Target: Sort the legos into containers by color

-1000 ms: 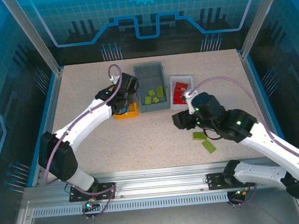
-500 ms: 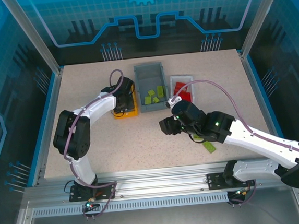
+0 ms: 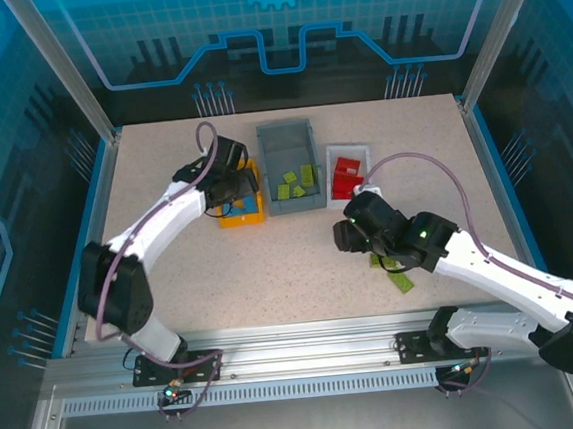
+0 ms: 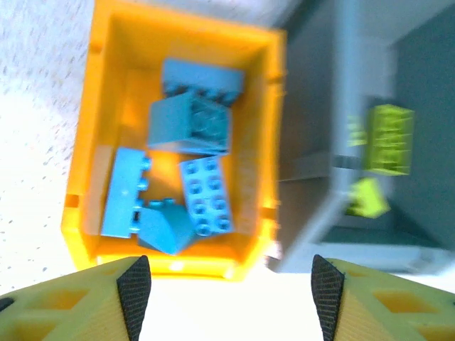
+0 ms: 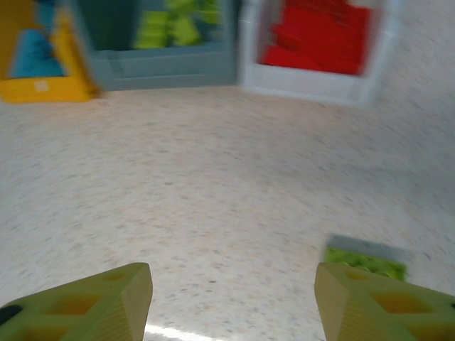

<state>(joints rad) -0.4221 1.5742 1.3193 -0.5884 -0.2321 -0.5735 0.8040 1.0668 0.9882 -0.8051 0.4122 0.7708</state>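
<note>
The yellow-orange bin (image 4: pixel 259 142) lies under my left gripper (image 4: pixel 227 302) and holds several light blue legos (image 4: pixel 205 193). That gripper is open and empty, above the bin's near wall; from above it (image 3: pixel 229 189) hangs over the same bin (image 3: pixel 243 219). The grey bin (image 3: pixel 284 128) holds lime green legos (image 3: pixel 297 182), and the white bin (image 3: pixel 346 149) holds red legos (image 3: pixel 345 179). My right gripper (image 5: pixel 231 302) is open and empty, well above the bare table. A green lego (image 5: pixel 365 260) lies just beyond its right finger. Two green legos (image 3: pixel 401 282) lie on the table beside the right arm.
The three bins stand in a row at the back middle of the table (image 3: pixel 271 266), touching or nearly touching. The right wrist view shows them ahead: yellow-orange bin (image 5: pixel 43 89), grey bin (image 5: pixel 170 71), white bin (image 5: pixel 313 91). Metal frame posts stand at the table's corners.
My left gripper's jaws have widened over the yellow-orange bin and its arm has shifted. The right gripper swung left, then back right toward the green legos, staying open.
</note>
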